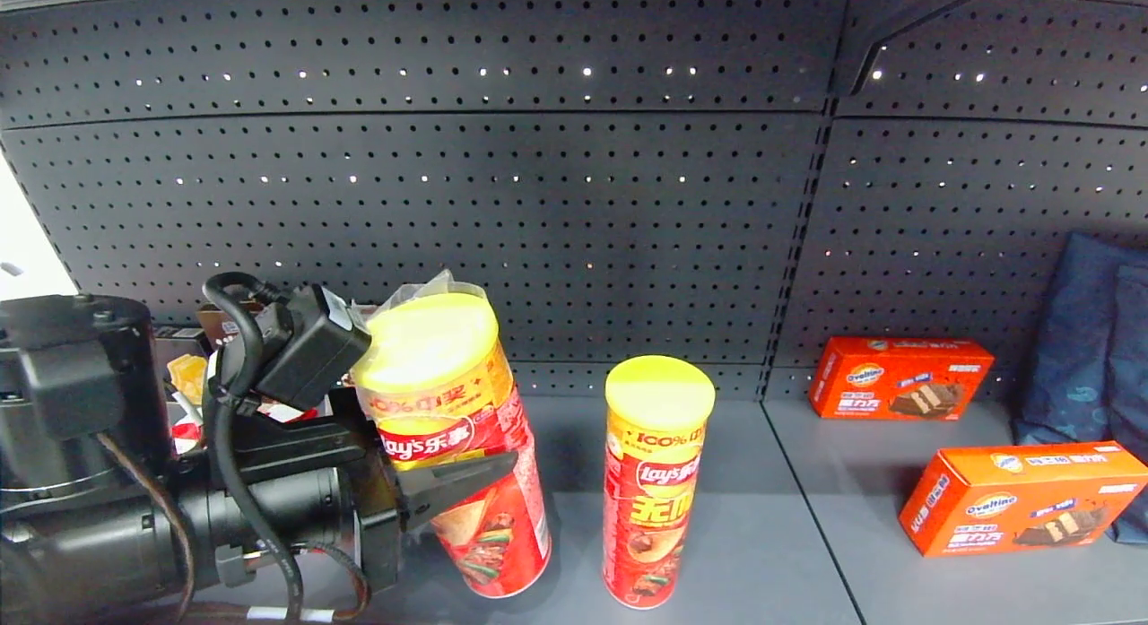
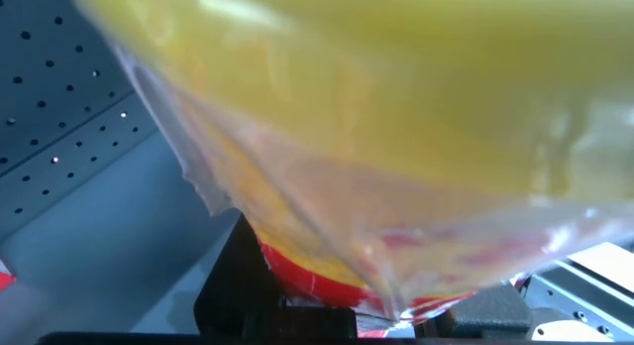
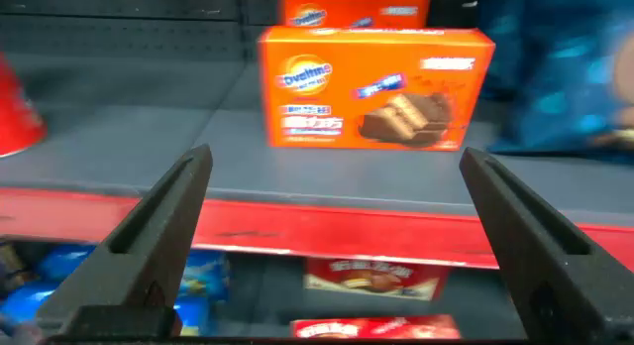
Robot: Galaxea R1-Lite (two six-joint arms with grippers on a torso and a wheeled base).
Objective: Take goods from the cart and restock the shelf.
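Observation:
A red chip can with a yellow lid (image 1: 457, 428), partly wrapped in clear plastic, leans tilted over the left part of the grey shelf (image 1: 735, 553). My left gripper (image 1: 448, 481) is shut on its middle from the left, with one dark finger (image 1: 466, 474) across the front. In the left wrist view the can's lid and wrap (image 2: 396, 107) sit just above the left gripper (image 2: 367, 305). A second, matching can (image 1: 655, 481) stands upright just to the right. My right gripper (image 3: 337, 167) is open before the shelf's red front edge, facing an orange box (image 3: 376, 87).
Two orange boxes (image 1: 900, 377) (image 1: 1022, 497) lie on the right shelf section, with dark blue bags (image 1: 1094, 338) beyond them. A perforated back panel (image 1: 538, 203) closes the rear. More packaged goods (image 3: 367, 281) sit on the lower shelf. Bare shelf shows between the upright can and the boxes.

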